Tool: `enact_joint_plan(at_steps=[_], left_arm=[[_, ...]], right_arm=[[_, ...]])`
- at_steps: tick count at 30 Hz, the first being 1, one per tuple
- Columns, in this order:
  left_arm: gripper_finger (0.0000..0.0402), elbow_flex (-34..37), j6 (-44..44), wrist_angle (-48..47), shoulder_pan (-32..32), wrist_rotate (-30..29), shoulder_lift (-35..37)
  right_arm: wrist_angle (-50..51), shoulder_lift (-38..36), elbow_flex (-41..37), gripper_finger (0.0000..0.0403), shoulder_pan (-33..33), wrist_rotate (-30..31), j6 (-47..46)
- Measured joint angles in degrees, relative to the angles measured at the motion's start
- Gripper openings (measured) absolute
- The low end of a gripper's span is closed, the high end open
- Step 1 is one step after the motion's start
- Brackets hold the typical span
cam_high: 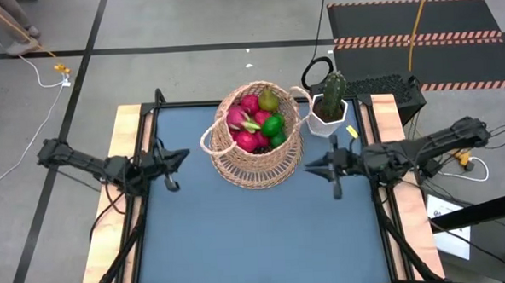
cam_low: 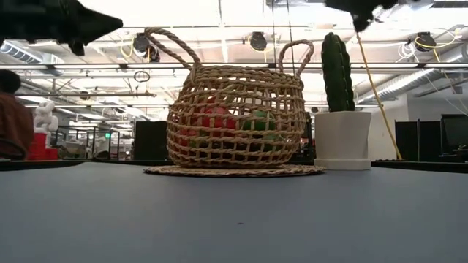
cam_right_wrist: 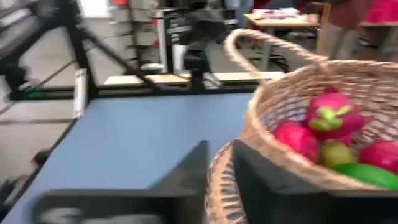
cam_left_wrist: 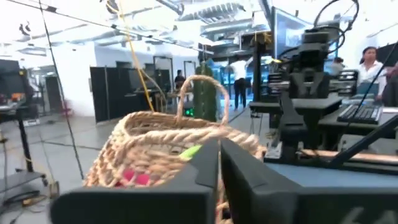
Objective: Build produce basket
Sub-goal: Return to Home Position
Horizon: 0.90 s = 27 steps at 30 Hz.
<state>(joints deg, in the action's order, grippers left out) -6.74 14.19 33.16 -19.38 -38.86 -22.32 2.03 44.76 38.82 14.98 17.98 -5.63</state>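
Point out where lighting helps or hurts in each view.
Low view: bright ceiling lights backlight the basket, so the produce shows only dimly through the weave. High view: even light, faint shadows. Left wrist view: the ceiling beyond glares white. Right wrist view: no glare; the dragon fruit is plainly lit.

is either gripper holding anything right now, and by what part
Nothing is held: the left gripper and the right gripper are both empty, off to either side of the basket, with the produce inside it.

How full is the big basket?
Just over half full. The basket stands upright, piled with produce: a pink dragon fruit, a pear and a green lime reach a little over halfway up.
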Motion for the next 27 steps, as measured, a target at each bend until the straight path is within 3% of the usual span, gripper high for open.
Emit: enact_joint_plan(at_steps=[2,7,12,20,27], left_arm=[[0.0009,1.22,-0.04,-2.34,1.88,1.2,2.85],[0.0005,1.54,-5.15,-13.22,5.72,1.44,8.04],[0.0008,1.58,-7.19,-21.54,7.05,3.35,12.48],[0.0007,1.58,-8.59,-32.23,10.82,5.88,20.88],[0.0004,1.58,-11.52,-37.22,11.88,6.48,22.23]], right_arm=[[-0.62,-3.22,-3.07,0.0014,1.09,-0.13,0.24],[-6.39,-13.41,-13.63,0.0017,0.47,-0.49,0.97],[-17.32,-20.38,-24.82,0.0002,-7.43,-9.14,-0.18],[-17.51,-21.54,-28.65,0.0001,-20.3,-23.2,-5.47],[-22.81,-27.01,-35.38,0.0,-21.65,-24.02,-7.98]])
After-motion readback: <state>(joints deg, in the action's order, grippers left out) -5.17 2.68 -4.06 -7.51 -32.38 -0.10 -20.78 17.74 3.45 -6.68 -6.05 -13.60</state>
